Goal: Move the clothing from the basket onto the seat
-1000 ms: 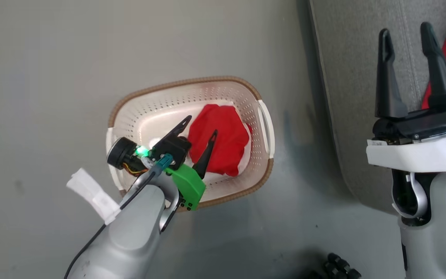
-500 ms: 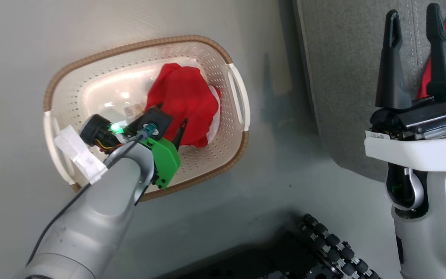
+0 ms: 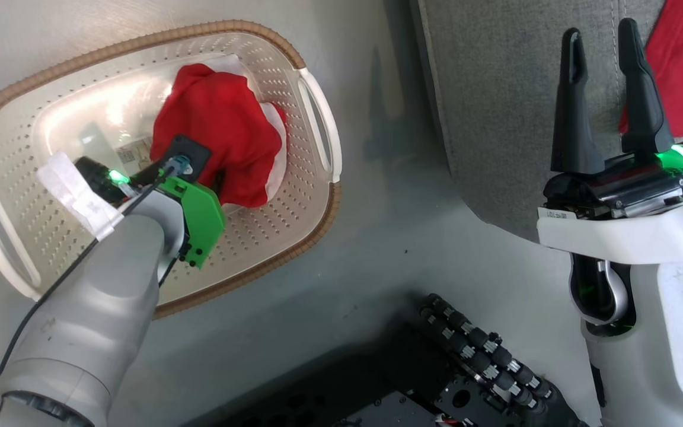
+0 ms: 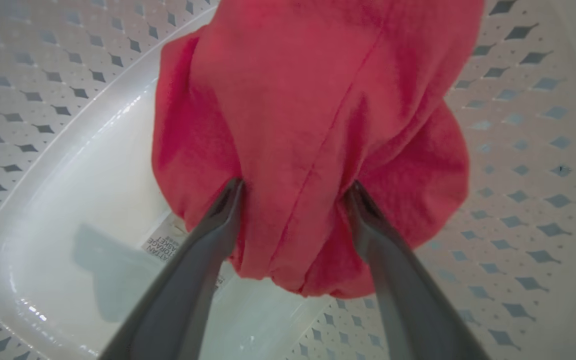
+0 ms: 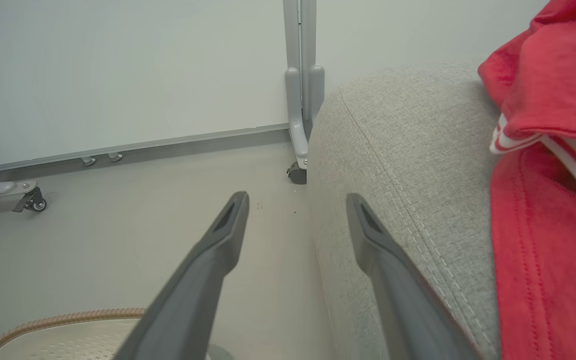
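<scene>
**Head view.** Basket (image 3: 321,196) on grey floor (image 3: 377,255), left of the seat (image 3: 495,107) and apart from it. Red and white garment (image 3: 223,130) bunched in the basket's right half, with a sticker (image 3: 134,155) on the basket bottom beside it. Left forearm (image 3: 98,284) reaches in over the near rim. Its wrist covers the garment's lower left and hides the fingers. Right gripper (image 3: 599,29) is over the seat edge, jaws apart, nothing held. Second red garment (image 3: 682,71) lies on the seat at upper right. Black robot base (image 3: 484,356) at the bottom.

**Left wrist view.** Left gripper (image 4: 295,186) jaws are well apart, both tips pressed into the garment, a fold of cloth bulging between them. Not clamped.

**Right wrist view.** Fingers are spread and empty, one over the floor, one over the seat. White stripe trim shows on the seat garment. A castor frame (image 5: 300,100) stands against the wall beyond.

**Change.** The camera has shifted, and the basket sits further up and left in the picture. One second ago the left fingers showed above the cloth; now they are down in it. The right gripper is lower and slightly turned, still open.
</scene>
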